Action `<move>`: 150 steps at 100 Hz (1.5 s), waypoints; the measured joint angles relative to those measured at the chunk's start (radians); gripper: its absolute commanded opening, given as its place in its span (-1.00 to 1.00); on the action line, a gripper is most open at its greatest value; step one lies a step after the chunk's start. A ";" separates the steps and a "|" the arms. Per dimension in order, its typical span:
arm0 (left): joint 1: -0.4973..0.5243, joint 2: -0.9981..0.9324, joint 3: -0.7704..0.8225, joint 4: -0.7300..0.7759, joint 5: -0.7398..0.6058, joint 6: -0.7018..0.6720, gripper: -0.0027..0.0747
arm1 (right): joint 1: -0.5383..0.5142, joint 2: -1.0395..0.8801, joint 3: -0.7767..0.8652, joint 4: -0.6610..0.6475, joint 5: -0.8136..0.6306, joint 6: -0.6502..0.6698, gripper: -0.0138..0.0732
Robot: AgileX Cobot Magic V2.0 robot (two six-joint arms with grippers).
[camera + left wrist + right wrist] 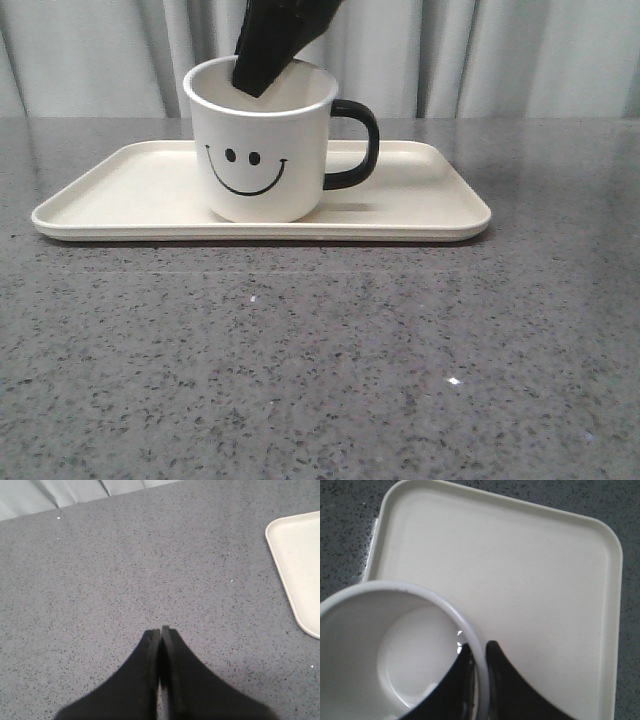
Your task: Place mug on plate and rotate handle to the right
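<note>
Mug rim hides right end effector

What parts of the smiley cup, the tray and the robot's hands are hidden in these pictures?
- Front view: the right gripper dips into the mug; the mug wall hides its fingertips, and the top edge cuts off the arm.
- Front view: the mug hides part of the plate behind it.
- Right wrist view: the handle is out of frame, and the smiley face is unseen.
- Left wrist view: only a corner of the plate shows; the left gripper is cut off below.
</note>
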 measured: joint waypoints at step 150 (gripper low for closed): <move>0.000 0.000 0.000 -0.008 0.000 0.000 -0.98 | 0.000 0.000 0.000 0.014 0.000 -0.007 -0.28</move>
